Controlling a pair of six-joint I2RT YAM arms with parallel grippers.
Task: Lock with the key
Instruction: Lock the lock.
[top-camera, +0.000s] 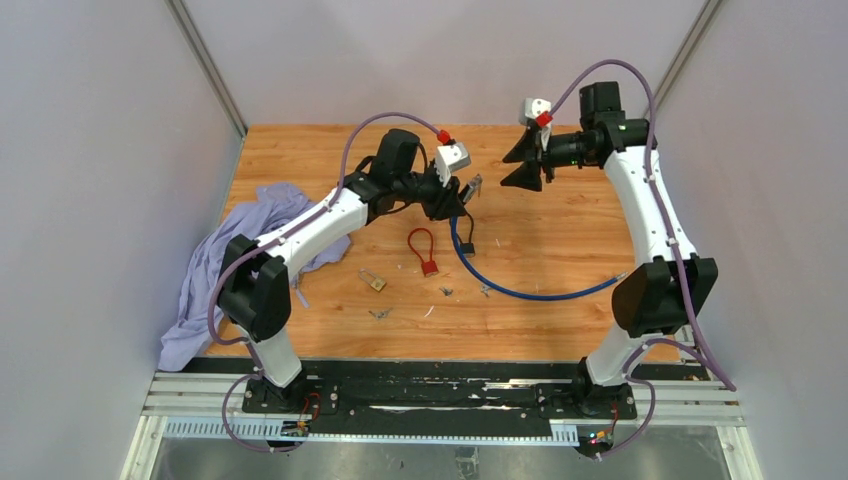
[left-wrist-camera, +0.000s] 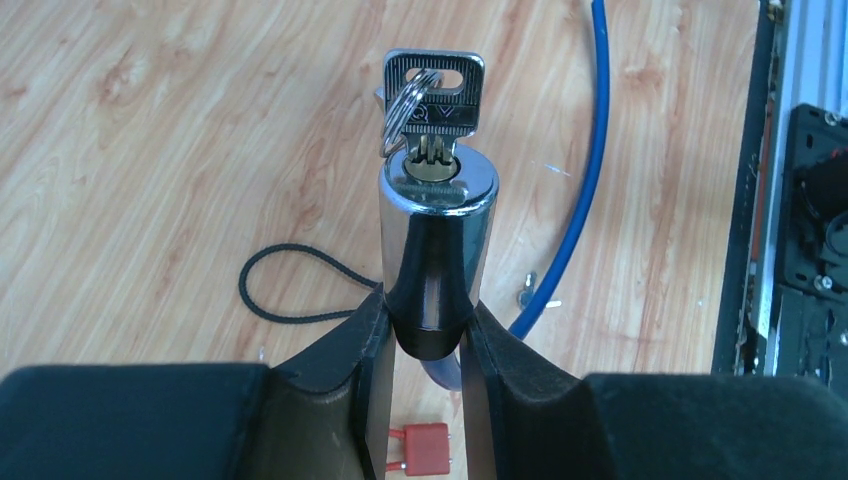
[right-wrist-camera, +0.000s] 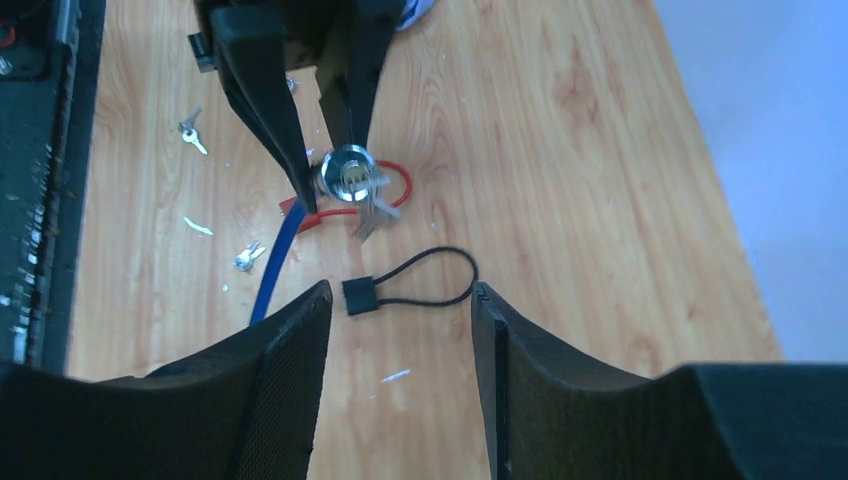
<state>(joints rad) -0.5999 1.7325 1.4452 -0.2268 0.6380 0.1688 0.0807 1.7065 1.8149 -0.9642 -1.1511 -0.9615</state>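
My left gripper (left-wrist-camera: 425, 325) is shut on the black-collared end of a chrome cylinder lock (left-wrist-camera: 437, 215), held off the table. A silver key (left-wrist-camera: 433, 95) on a small ring sits in the lock's keyhole. A blue cable (left-wrist-camera: 585, 170) runs from the lock down to the wood. In the top view the lock (top-camera: 470, 187) points toward my right gripper (top-camera: 525, 160), which hangs a short way off, open and empty. In the right wrist view the lock's face (right-wrist-camera: 345, 175) and key (right-wrist-camera: 372, 205) lie well beyond my right gripper (right-wrist-camera: 400, 300).
A red cable padlock (top-camera: 424, 250), a small brass padlock (top-camera: 374, 282) and loose keys (top-camera: 380, 313) lie on the wooden table. A black cord loop (right-wrist-camera: 420, 280) lies under the left gripper. A purple cloth (top-camera: 230, 260) covers the left edge. The blue cable (top-camera: 530, 293) curves across the middle.
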